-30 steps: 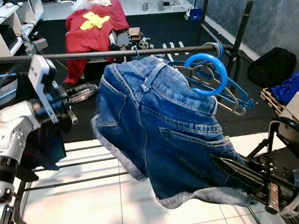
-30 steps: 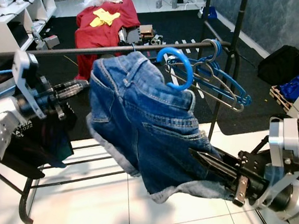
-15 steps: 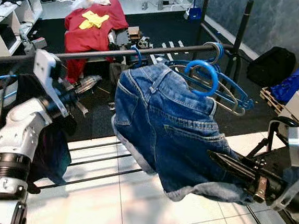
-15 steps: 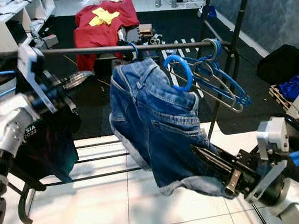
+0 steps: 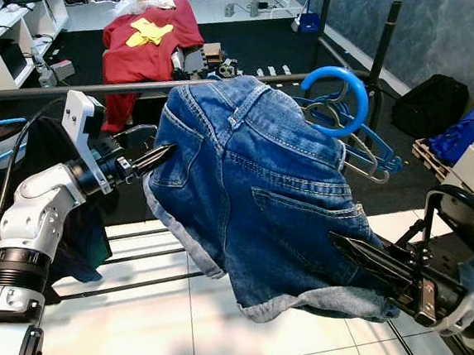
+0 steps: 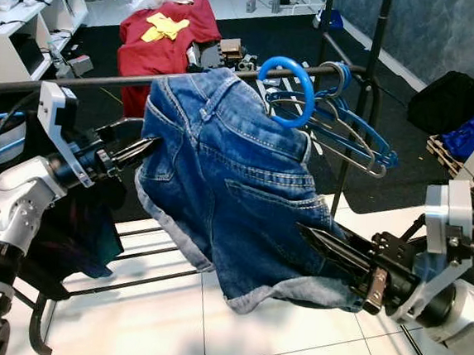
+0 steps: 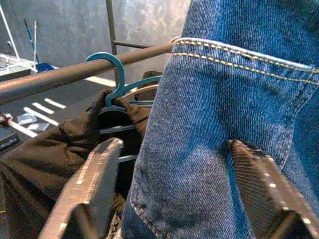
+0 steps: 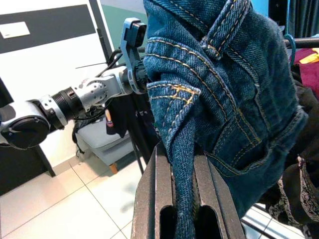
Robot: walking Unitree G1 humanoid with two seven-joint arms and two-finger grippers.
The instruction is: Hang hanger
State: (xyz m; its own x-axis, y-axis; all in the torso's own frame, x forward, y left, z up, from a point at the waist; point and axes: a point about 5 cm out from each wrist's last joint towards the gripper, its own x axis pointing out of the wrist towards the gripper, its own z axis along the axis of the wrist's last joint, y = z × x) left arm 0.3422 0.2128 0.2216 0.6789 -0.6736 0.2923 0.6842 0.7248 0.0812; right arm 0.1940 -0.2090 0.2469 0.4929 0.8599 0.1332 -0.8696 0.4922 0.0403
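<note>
Right gripper (image 5: 355, 253) was clamped on the blue denim shorts (image 5: 257, 187); left gripper (image 5: 157, 156), fingers spread, straddled their edge. Blue plastic hanger hook (image 5: 337, 101) sat just beside the dark metal rail (image 5: 103, 89), unhooked. Risk: heavy denim swings, hook misses.

Coarse blue denim shorts (image 5: 261, 188) (orange-stitched) are hanging beside a glossy plastic hanger (image 5: 337, 99) and matt dark metal rail (image 5: 79, 89), over shiny floor tiles (image 5: 166, 321).

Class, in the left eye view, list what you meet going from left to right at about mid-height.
Left tool → denim shorts → right tool
</note>
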